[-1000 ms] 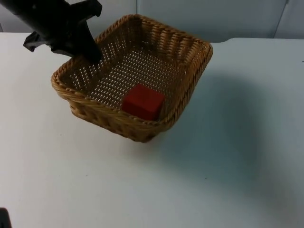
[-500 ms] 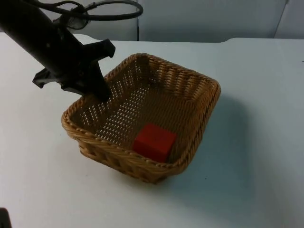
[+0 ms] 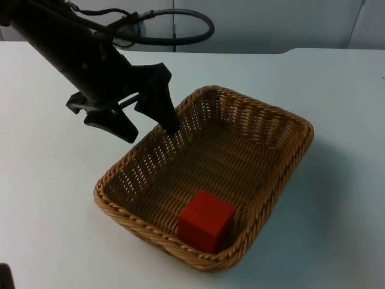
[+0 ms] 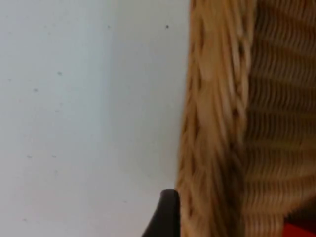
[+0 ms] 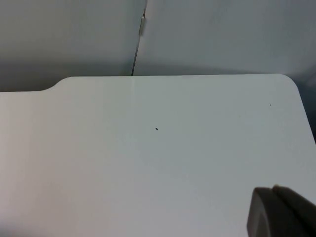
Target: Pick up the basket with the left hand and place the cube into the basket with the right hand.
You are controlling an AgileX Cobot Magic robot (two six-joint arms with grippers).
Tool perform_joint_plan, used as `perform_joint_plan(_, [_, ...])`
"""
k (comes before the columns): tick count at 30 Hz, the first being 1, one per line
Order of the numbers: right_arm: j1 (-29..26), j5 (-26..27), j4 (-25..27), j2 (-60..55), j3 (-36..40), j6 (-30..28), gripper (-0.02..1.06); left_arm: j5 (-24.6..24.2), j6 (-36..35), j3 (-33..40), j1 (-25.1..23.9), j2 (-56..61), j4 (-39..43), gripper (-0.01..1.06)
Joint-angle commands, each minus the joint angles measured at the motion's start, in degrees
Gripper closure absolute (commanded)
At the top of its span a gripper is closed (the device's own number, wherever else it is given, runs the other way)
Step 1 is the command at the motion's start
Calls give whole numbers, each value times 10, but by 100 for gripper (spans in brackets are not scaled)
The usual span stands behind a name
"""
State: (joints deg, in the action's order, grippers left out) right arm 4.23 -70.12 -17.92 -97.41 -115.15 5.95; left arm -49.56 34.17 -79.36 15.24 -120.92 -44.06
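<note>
White table top [image 3: 337, 120] — ends at a grey partition wall [image 3: 271, 24]

— Left arm [image 3: 72, 48]?
— Enters from the upper left of the top view, stretched diagonally toward mid-table. Left gripper [image 3: 150, 127] at its end, fingers spread: one finger [image 3: 161, 107] reaches inward, the other [image 3: 111, 123] sits outside. Left wrist view: one black fingertip [image 4: 163, 217], upright.
— Right arm?
— Waiting. Right wrist view shows a blurred dark fingertip [image 5: 279, 212] of the right gripper, nothing between.
</note>
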Motion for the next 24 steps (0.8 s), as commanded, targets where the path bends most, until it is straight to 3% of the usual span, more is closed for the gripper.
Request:
perform_joint_plan(1, [-3, 2, 2, 7, -5, 1, 105, 17, 3, -3, 3, 9, 26, 29])
perform_joint_plan(4, [-3, 2, 2, 7, -5, 0, 105, 49, 3, -29, 3, 9, 91, 29])
perform_joint_plan(10, [-3, 2, 2, 7, -5, 0, 105, 41, -57, -122, -5, 10, 155, 30])
perform_joint_plan(12, [-3, 2, -6, 9, -5, 0, 105, 15, -83, -178, -8, 17, 179, 43])
perform_joint_plan(14, [-3, 2, -23, 20, -5, 0, 105, -18, -106, -229, -9, 25, 226, 71])
perform_joint_plan(15, [-3, 2, -23, 20, -5, 0, 105, -18, -106, -229, -9, 25, 226, 71])
perform_joint_plan(17, [-3, 2, -38, 39, -5, 10, 105, -55, -122, -273, -10, 42, 276, 106])
perform_joint_plan(20, [-3, 2, -41, 92, -5, 17, 105, -71, -151, -286, -13, 85, 327, 105])
perform_joint_plan(24, [-3, 2, -25, 164, 11, 32, 105, -106, -172, -284, -23, 144, 333, 105])
